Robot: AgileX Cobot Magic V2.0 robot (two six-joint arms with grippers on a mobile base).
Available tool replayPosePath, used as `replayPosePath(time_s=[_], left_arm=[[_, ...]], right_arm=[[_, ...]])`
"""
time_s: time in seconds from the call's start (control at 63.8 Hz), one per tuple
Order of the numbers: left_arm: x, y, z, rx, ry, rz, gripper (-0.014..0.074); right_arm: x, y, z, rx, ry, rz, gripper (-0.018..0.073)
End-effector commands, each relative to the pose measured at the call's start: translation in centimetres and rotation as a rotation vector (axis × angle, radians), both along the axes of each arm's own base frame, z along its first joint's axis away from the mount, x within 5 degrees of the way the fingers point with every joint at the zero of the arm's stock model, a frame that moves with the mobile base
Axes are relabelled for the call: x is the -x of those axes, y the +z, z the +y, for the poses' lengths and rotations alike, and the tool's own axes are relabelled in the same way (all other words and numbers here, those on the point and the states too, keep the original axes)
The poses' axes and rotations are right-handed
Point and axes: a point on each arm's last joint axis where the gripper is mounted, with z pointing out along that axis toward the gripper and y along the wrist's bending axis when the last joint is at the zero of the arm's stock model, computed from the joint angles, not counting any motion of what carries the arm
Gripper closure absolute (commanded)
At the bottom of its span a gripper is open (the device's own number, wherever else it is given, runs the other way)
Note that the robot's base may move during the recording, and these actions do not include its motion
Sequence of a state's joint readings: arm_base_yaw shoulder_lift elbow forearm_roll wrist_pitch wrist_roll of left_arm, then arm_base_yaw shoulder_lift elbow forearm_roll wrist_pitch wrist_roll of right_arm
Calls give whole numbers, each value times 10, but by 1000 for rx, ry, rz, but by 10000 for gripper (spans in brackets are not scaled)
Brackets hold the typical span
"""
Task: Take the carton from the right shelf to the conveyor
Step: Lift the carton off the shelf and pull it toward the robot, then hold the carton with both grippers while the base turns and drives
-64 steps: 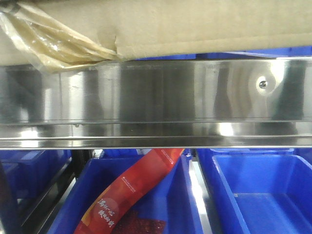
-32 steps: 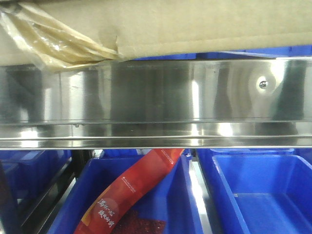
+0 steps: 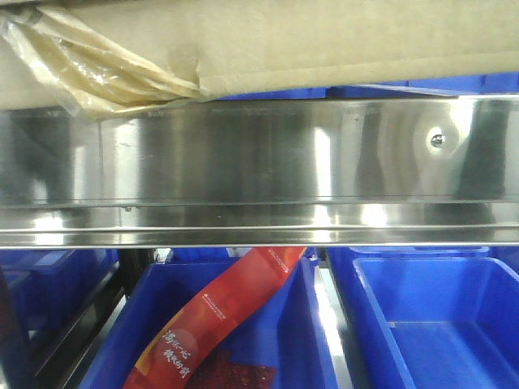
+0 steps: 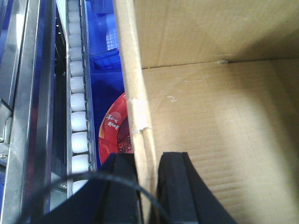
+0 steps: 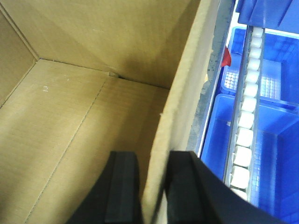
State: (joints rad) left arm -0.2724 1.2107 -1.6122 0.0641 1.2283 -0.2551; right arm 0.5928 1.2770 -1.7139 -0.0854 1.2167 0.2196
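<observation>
I see the carton (image 3: 340, 36) directly above the bright front rail of the right shelf (image 3: 243, 162), with a tape scrap (image 3: 89, 73) at its left corner. My left gripper (image 4: 147, 163) pinches the carton's left wall, one finger inside and one outside. My right gripper (image 5: 153, 161) clamps the right wall likewise. Below the carton, a red pouch (image 3: 219, 316) lies in a blue bin (image 3: 292, 340).

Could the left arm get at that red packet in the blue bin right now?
Probably not. The left end effector is clamped on the carton wall, and the red packet lies in a blue bin beneath the shelf rail, so carton and rail block the way.
</observation>
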Motion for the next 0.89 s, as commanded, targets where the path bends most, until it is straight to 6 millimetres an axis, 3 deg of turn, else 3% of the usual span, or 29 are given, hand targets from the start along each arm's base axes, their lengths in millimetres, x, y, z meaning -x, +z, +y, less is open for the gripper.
replayPosePath(time_s=[0.0, 0.877], left_arm=[[3, 4, 9, -67, 35, -38, 613], [3, 4, 9, -68, 35, -38, 613]], right_arm=[[6, 11, -10, 17, -3, -88, 627], [6, 11, -10, 17, -3, -88, 627]])
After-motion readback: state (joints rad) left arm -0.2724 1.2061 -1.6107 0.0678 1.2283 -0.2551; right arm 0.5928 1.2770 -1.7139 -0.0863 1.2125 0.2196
